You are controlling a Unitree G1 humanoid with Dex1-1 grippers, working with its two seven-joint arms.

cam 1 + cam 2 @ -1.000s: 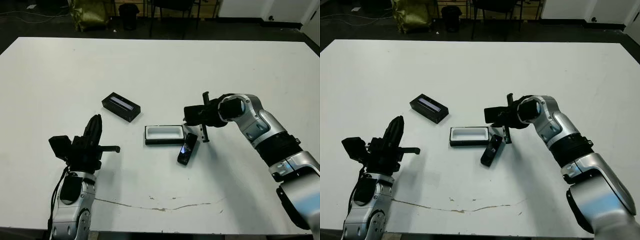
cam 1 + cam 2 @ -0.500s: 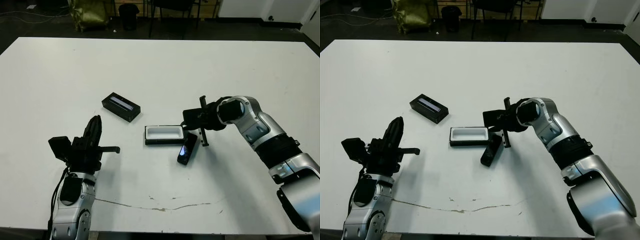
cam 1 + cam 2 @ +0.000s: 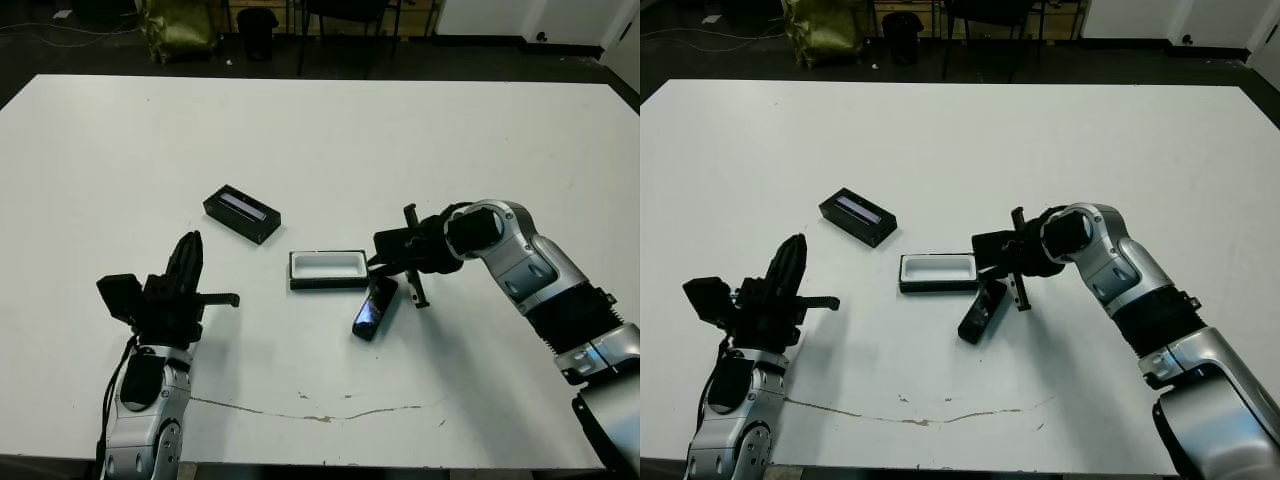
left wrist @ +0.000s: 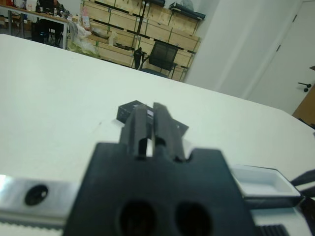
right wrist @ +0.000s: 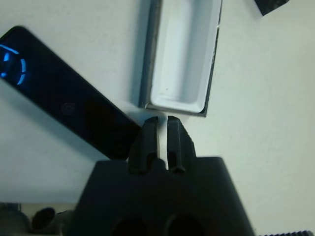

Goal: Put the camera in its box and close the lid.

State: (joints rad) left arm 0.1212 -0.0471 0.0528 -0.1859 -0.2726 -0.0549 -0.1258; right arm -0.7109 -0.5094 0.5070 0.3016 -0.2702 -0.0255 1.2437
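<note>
**Camera lying outside its box**

Head view: my right gripper (image 3: 378, 262), fingers pinched together, empty, is hovering beside the box (image 3: 328, 270); the camera (image 3: 374, 307) is lying just nearer.

Left wrist: my left gripper (image 4: 150, 119) is nearly closed, facing the lid (image 4: 135, 108).

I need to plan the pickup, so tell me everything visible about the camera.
The camera is a slim, glossy black bar lying flat on the white table, angled, its far end close to the box's right end. In the right wrist view a blue ring glows near one end of its face. Nothing grips it; the right claw, fingers shut, sits just beyond its far end, by the box's corner. Contact cannot be told.
</note>
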